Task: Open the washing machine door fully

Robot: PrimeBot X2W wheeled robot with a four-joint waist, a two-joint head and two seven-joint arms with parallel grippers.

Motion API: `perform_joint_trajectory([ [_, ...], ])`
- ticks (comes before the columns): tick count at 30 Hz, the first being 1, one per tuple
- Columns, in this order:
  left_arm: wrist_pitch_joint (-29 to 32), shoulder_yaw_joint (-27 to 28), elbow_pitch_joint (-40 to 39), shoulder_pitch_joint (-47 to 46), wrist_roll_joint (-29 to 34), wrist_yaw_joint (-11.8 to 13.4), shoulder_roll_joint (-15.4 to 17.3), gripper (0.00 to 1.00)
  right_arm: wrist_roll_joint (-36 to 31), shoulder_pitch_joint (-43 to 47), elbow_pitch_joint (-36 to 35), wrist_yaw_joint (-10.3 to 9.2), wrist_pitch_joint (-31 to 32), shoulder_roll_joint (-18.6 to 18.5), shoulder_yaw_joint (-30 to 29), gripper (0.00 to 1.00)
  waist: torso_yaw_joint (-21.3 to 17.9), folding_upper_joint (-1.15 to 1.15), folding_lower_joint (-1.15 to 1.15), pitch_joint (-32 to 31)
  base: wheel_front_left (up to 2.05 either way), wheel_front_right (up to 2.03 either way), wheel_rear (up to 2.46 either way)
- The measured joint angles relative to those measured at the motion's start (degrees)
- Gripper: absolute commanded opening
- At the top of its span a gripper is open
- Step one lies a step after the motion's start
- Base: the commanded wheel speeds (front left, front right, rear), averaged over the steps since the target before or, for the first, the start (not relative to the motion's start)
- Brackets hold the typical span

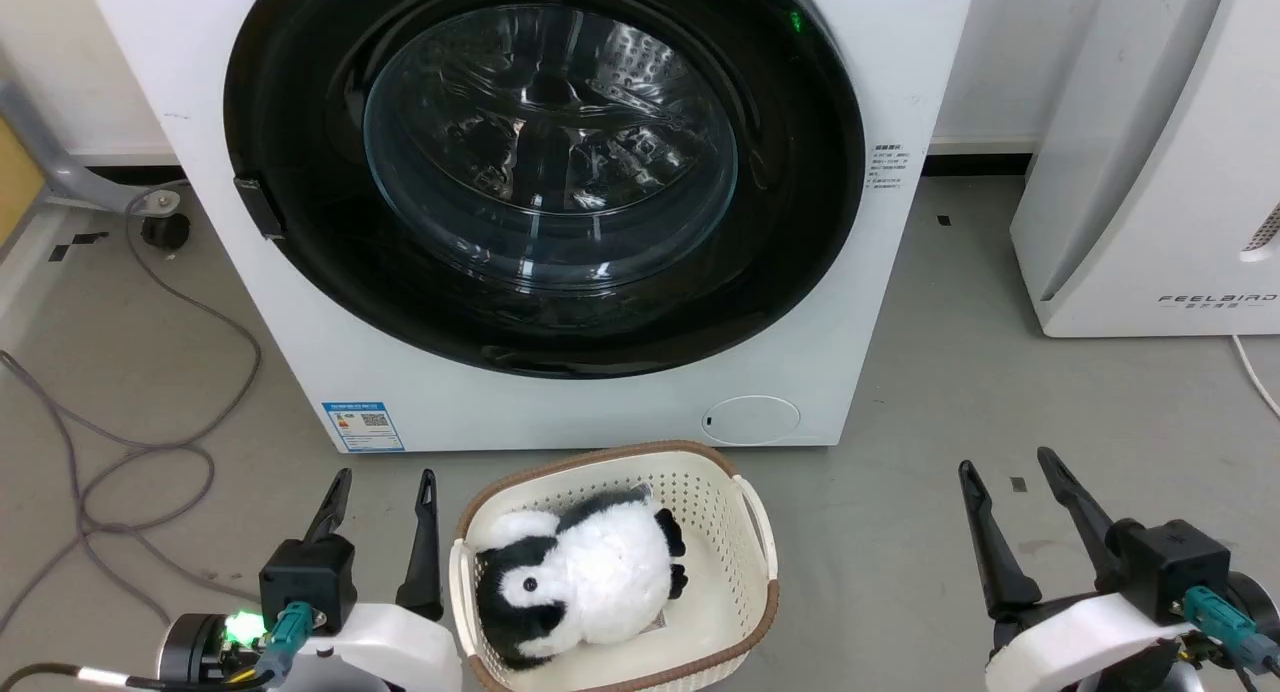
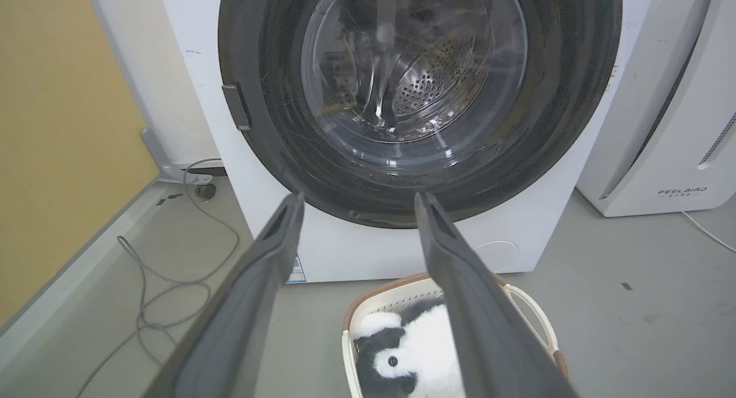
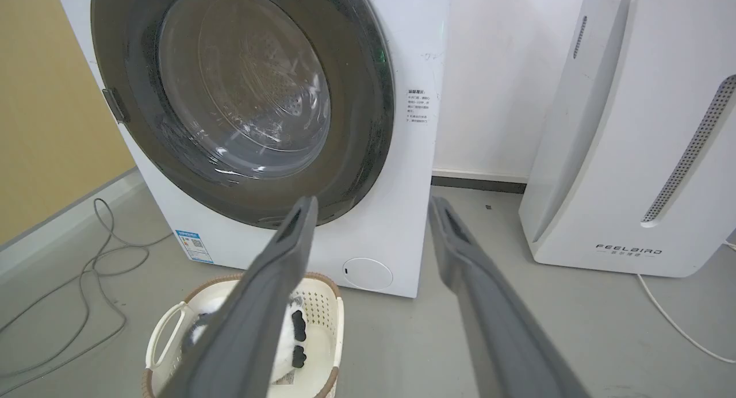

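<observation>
Head view: washing machine door [image 1: 545, 162], round, glossy black around a clear bowl, shut flush in the washing machine [image 1: 600, 412], facing near. Left wrist view: left pincer [image 2: 359, 195] spread apart, empty. Right wrist view: right pincer [image 3: 374, 199] likewise apart, empty.

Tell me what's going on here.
A two-armed robot faces the washing machine. The washing machine door looks shut, and nothing is touching it. The left end effector and right end effector are both open and empty, held low in front of the machine. Between them on the floor sits a basket holding a plush penguin. A small dark tab on the door's left edge is nearer the left end effector.
</observation>
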Motion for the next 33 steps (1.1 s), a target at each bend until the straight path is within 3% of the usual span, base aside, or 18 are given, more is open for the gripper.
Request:
perform_joint_trajectory([
  [11,-1.3,-0.4,0.1,0.0,-0.2,0.8,0.0,1.0,3.3,0.0,-0.6,0.0,-1.2,0.0,-0.1,1.0,0.1,0.0,0.0,0.1,0.0,0.0,0.0],
  [12,-1.5,-0.4,0.1,0.0,-0.3,0.8,0.0,1.0,3.8,0.0,-0.7,0.0,-1.3,0.0,-0.1,0.31,0.1,0.0,0.0,0.1,0.0,0.0,0.0],
  [13,-1.5,-0.4,0.2,0.0,-0.3,0.8,0.0,1.0,4.5,0.0,-0.7,0.0,-1.4,0.0,-0.2,0.0,0.1,0.0,0.0,0.1,0.0,0.0,0.0],
  [21,-2.5,-0.8,0.4,0.0,-0.7,1.4,0.0,1.0,15.2,0.0,-0.5,0.0,-2.1,0.0,-0.2,0.0,0.1,0.0,0.0,0.1,0.0,0.0,0.0],
  [33,-3.9,-1.2,0.7,-0.5,-1.0,2.0,0.0,1.0,39.6,0.0,0.6,-0.01,-3.8,0.0,0.6,0.0,0.2,0.0,0.0,0.3,0.0,0.0,0.0],
])
